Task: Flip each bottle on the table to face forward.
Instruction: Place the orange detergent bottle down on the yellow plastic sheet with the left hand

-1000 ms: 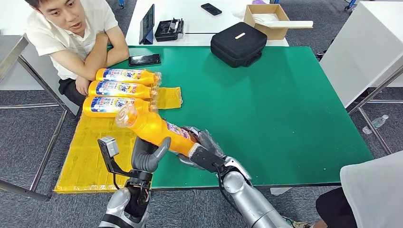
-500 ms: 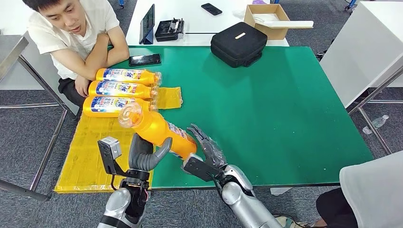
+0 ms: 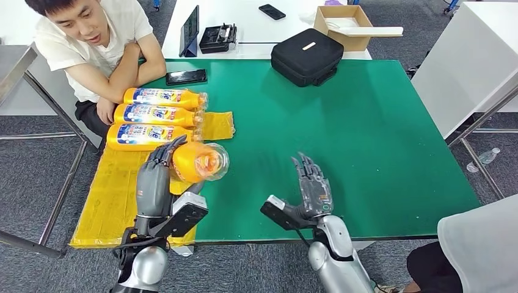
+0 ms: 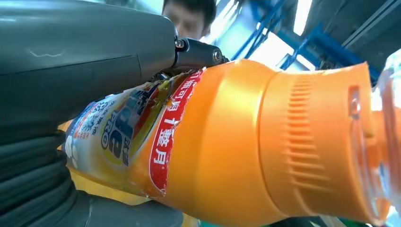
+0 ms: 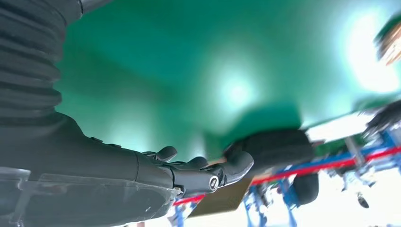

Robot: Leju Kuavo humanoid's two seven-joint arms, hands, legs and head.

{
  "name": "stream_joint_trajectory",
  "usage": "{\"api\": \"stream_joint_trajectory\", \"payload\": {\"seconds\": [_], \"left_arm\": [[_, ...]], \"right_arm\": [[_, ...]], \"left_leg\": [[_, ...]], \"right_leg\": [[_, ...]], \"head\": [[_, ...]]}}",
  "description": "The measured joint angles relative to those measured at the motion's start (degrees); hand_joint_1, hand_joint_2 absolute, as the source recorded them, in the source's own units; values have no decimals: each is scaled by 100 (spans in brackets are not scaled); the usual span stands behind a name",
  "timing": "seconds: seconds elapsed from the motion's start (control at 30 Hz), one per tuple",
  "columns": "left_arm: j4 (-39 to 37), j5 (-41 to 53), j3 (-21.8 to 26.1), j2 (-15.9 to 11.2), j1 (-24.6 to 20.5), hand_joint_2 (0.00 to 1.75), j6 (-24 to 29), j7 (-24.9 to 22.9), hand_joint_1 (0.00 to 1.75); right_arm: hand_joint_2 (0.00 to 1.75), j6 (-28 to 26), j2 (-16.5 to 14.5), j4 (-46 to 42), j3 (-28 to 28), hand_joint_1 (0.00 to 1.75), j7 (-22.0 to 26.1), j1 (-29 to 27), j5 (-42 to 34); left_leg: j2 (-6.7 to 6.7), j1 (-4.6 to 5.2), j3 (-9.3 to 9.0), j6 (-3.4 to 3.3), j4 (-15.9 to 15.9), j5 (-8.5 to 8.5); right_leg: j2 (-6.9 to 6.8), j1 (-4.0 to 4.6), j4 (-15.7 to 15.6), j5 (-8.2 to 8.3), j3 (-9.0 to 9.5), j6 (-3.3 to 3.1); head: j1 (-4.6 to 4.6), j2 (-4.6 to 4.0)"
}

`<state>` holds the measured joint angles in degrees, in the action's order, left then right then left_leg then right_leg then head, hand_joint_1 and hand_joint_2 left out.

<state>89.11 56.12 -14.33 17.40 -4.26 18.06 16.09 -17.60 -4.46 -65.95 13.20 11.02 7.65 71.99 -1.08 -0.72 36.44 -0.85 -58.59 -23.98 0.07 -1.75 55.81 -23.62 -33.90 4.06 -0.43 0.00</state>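
Left hand (image 3: 154, 177) grips the held bottle (image 3: 198, 162) around its body, fingers wrapped over the label; the left wrist view shows the orange plastic and label pressed against the thumb and palm. Right hand (image 3: 313, 189) hangs over the green table (image 3: 366, 134) with its fingers spread and nothing in them, well apart from the bottle and on the far side of it from the yellow mat (image 3: 110, 201).

Taking the yellow mat as the landmark: the held bottle is lifted above the mat's edge nearest the green table, just beside the row of three bottles (image 3: 156, 117) that lie across the mat's far end near the seated person (image 3: 91, 43). Those three lie on their sides, labels up, caps toward the green table.

The held bottle's long axis runs roughly toward the head camera, so it looks foreshortened, its clear-capped end pointing up and toward the green table side. The left hand is plainly the nearer one; my judgement is that any setting down beside the row falls to it alone.
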Motion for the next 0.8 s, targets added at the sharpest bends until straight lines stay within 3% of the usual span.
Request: {"api": "stream_joint_trajectory", "payload": {"seconds": [0.2,0.4,0.8], "left_arm": [[166,1756,57,-51,54,175,268,-525,175],[-149,3038,68,-186,-2,175,109,-1137,175],[-1906,3325,-14,-525,-713,175,-493,-2290,175]], "right_arm": [[175,16,2,-558,-516,0,54,-84,83],[175,122,38,-831,-739,0,289,-160,-99],[175,157,63,-778,-772,0,554,-135,-423]], "left_leg": [[-1,0,0,0,0,0],[1,1,0,0,0,-1],[0,0,1,-1,0,2]], "right_leg": [[0,0,0,0,0,0],[0,0,-1,0,-2,0],[0,0,1,0,-1,0]], "head": [[1,0],[1,0],[1,0]]}}
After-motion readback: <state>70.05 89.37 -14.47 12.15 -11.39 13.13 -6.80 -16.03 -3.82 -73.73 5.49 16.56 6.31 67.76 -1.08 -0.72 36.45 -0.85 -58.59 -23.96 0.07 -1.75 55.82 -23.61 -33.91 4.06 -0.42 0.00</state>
